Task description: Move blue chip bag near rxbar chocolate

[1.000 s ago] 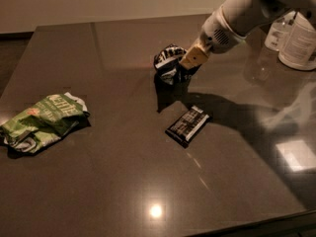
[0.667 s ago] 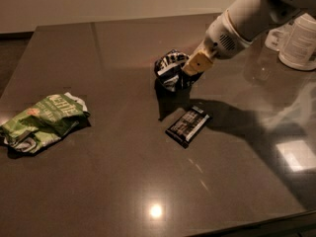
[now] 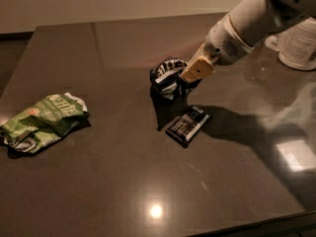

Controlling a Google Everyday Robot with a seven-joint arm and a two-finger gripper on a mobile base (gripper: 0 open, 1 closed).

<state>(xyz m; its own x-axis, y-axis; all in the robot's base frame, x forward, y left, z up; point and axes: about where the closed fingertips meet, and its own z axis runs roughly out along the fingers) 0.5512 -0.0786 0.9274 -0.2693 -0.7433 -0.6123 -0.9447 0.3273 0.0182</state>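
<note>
The blue chip bag point(image 3: 167, 74), crumpled dark blue and white, is in my gripper point(image 3: 186, 80) just above the dark table point(image 3: 98, 181), with its shadow beneath it. The gripper comes in from the upper right on a white arm point(image 3: 247, 26). One tan finger pad point(image 3: 197, 69) shows on the bag's right side. The gripper is opening around the bag. The rxbar chocolate point(image 3: 187, 125), a flat black bar with white lettering, lies on the table just below and slightly right of the bag, a short gap away.
A larger green chip bag point(image 3: 43, 121) lies at the table's left side. A white jar point(image 3: 300, 43) and another white object point(image 3: 274, 41) stand at the far right back. The table's front edge runs along the bottom right.
The gripper and the blue chip bag have moved slightly across the table, closer to the rxbar chocolate. The rxbar and the green bag have not moved.
</note>
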